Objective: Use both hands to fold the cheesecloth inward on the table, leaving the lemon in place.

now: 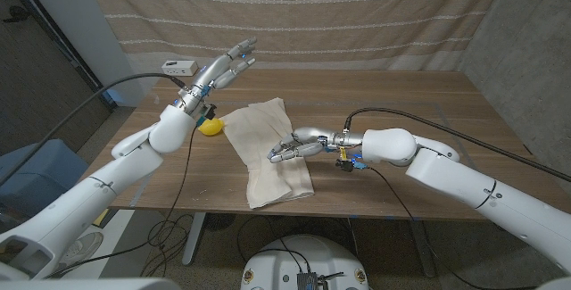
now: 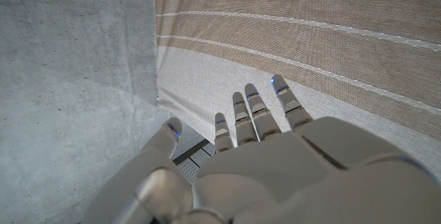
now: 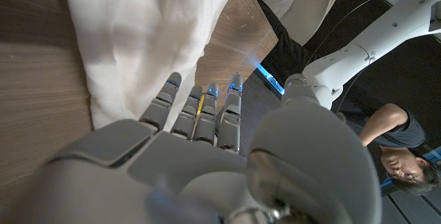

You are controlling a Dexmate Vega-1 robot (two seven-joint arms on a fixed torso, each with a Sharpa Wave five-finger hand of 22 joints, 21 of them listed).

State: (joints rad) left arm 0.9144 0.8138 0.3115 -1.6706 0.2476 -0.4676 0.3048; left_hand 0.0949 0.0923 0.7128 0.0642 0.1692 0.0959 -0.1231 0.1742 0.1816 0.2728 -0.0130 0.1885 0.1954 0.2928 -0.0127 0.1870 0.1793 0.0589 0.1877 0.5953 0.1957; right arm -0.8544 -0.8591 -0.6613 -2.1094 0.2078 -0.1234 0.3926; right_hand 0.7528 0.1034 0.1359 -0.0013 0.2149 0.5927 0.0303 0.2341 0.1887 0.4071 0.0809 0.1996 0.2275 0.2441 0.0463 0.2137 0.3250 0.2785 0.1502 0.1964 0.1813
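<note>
One cheesecloth [image 1: 268,150] lies folded into a long strip on the wooden table [image 1: 410,103], its long axis running from the far side toward the near edge, and the lemon [image 1: 211,128] sits just beside its left edge. From the head camera, the right hand [image 1: 290,150] reaches over the strip's middle with fingers extended and grasping nothing, while the left hand [image 1: 225,66] is raised above the table's far left, fingers spread and empty. Its own wrist camera shows the left hand's fingers [image 2: 251,110] apart against a striped curtain [image 2: 331,31], and the right wrist camera adds a person [image 3: 396,148] beyond the table.
</note>
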